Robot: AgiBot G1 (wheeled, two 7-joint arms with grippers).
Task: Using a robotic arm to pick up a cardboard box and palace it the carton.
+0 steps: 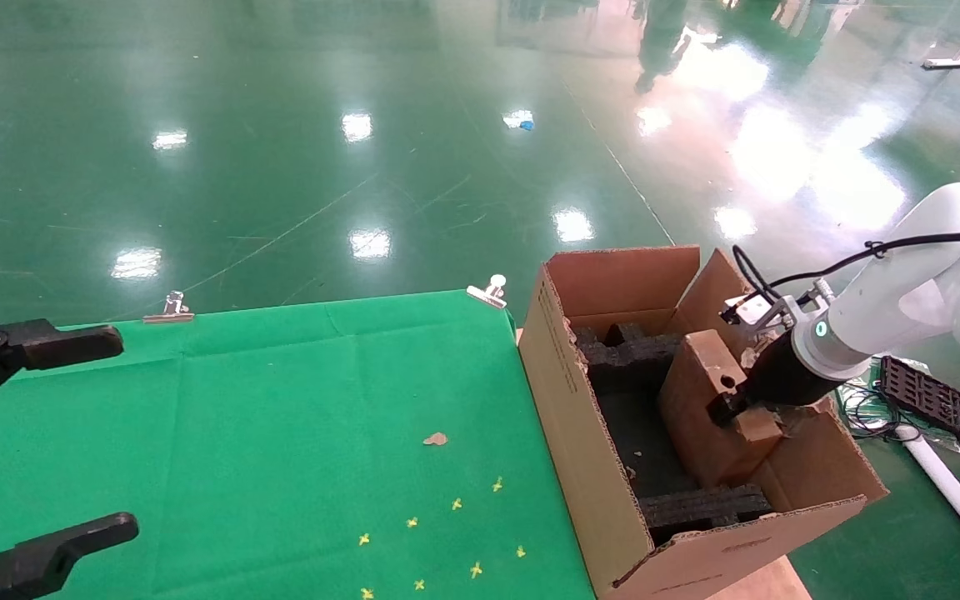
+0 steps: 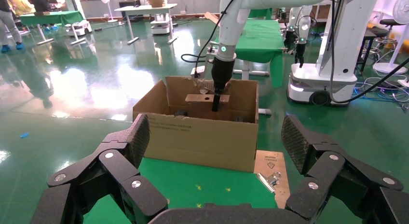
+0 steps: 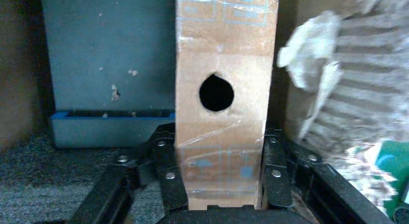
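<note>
Reaching into the carton (image 1: pixel 580 417) from its far right side, the robotic arm (image 1: pixel 905 308) has its right hand (image 1: pixel 730 408) clamped on the cardboard box (image 1: pixel 701 400). In the right wrist view the box's (image 3: pixel 219 103) narrow taped face with the round hole sits squarely between the two fingers (image 3: pixel 166 173), which press on its opposite broad sides near one end. In the head view the box stands tilted inside the carton, leaning toward the right wall, above the dark bottom and between black foam pieces (image 1: pixel 630 354) at the far and near ends.

Pale blue printed squares show under the glossy tape on the box, too faint to read. The carton's long side wall carries a line of small dark print, and a printed mark shows on a brown board (image 2: pixel 270 163) lying beside it; neither is legible.

The left hand (image 1: pixel 30 433) hangs over the green-covered counter (image 1: pixel 280 417) well apart from the carton, fingers spread wide and holding nothing.
</note>
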